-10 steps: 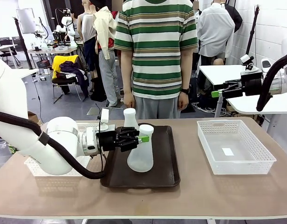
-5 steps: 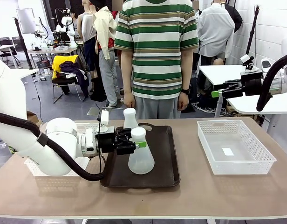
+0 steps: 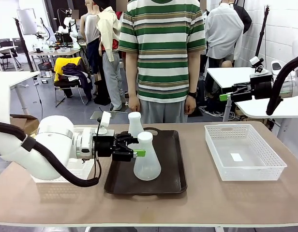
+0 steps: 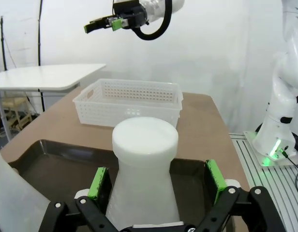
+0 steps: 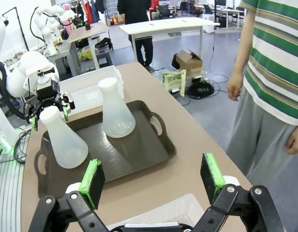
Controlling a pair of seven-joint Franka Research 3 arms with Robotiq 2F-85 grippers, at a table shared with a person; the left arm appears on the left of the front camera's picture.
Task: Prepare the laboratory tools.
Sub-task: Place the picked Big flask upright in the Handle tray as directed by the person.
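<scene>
Now left tool open beside near flask; tray beneath.

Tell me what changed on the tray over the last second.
The left pincer let go of the near flask, opened, and drew back toward the robot's left. That flask, tilted before, now stands upright on the tray. The far flask, the right pincer, the basket and the person stayed put.

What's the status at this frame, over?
Left gripper open, off near flask. Right gripper open, raised. Both flasks, far one, upright on tray. Nothing in the way.
</scene>
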